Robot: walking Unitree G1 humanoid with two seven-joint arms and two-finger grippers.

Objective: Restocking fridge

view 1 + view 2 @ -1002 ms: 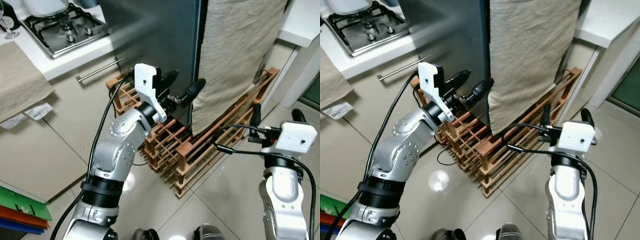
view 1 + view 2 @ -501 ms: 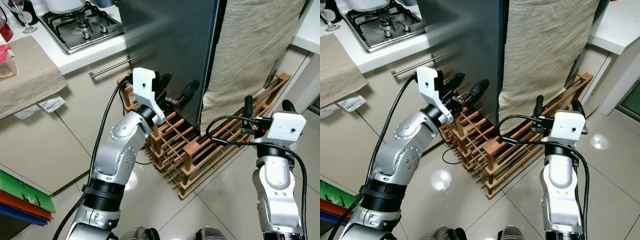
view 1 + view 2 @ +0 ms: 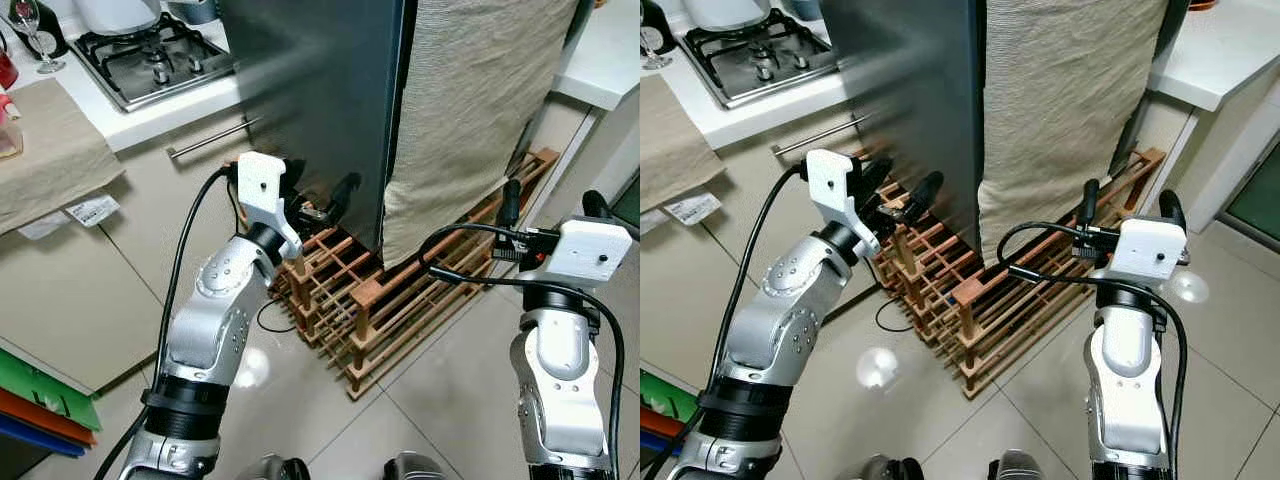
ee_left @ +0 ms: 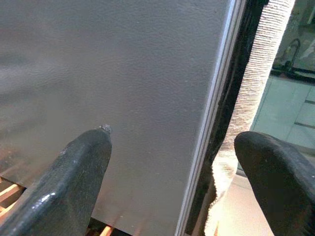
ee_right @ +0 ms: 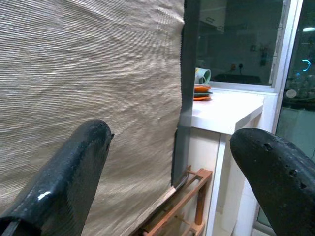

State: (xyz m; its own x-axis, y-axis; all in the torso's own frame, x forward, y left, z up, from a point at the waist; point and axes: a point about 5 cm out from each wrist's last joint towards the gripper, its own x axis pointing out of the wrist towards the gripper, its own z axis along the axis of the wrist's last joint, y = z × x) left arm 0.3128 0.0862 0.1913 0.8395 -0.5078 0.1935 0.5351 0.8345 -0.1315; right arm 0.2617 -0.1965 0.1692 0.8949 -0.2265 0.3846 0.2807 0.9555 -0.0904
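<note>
Our left tool point(image 3: 318, 205), fingers apart, sits just beside the fridge point(image 3: 330, 90) door edge. Right tool point(image 3: 547, 205), also apart, hangs near the cloth point(image 3: 470, 100). Probably we'd snag the wooden rack point(image 3: 370, 300) below the fridge.

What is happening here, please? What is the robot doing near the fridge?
The robot stands facing the dark grey fridge, whose door is shut. Its left gripper is raised, fingers open, close to the fridge's lower side near the front edge, holding nothing. The right gripper, also open and empty, is held up in front of the beige cloth hanging over the fridge front. A wooden rack sits on the floor beneath.
</note>
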